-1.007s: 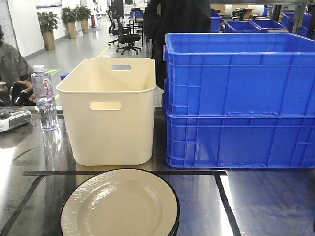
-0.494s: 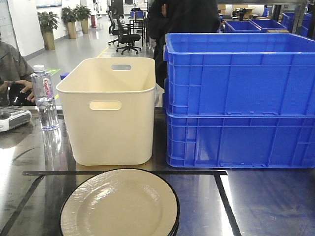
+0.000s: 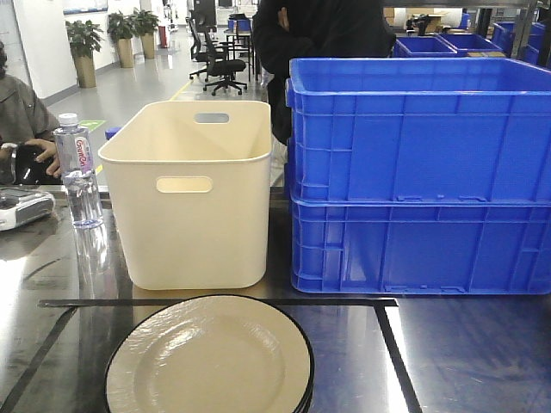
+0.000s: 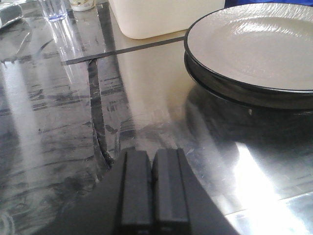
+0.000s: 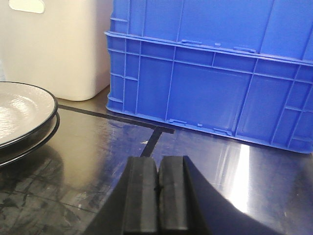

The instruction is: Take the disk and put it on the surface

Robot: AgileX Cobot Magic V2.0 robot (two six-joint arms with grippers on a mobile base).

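A cream disk with a black rim (image 3: 209, 360) lies on top of a stack of like plates on the dark brushed-metal surface (image 3: 465, 353), inside the black tape lines (image 3: 258, 302). The left wrist view has the same disk (image 4: 254, 44) at upper right, and the right wrist view has this disk (image 5: 22, 110) at its left edge. My left gripper (image 4: 152, 159) hovers well above the metal, shut and holding nothing, to the near left of the stack. On the right, my other gripper (image 5: 158, 164) is shut and holding nothing too, right of the stack. Neither gripper appears in the front view.
A cream plastic bin (image 3: 194, 194) stands behind the plates, with two stacked blue crates (image 3: 422, 172) to its right. A water bottle (image 3: 77, 172) and a grey device (image 3: 21, 206) sit at the left. People are beyond the table.
The plates, bins and right gripper hold still, while my left gripper rises slowly and turns a little. The person behind the crates and the seated person at the left shift slightly.
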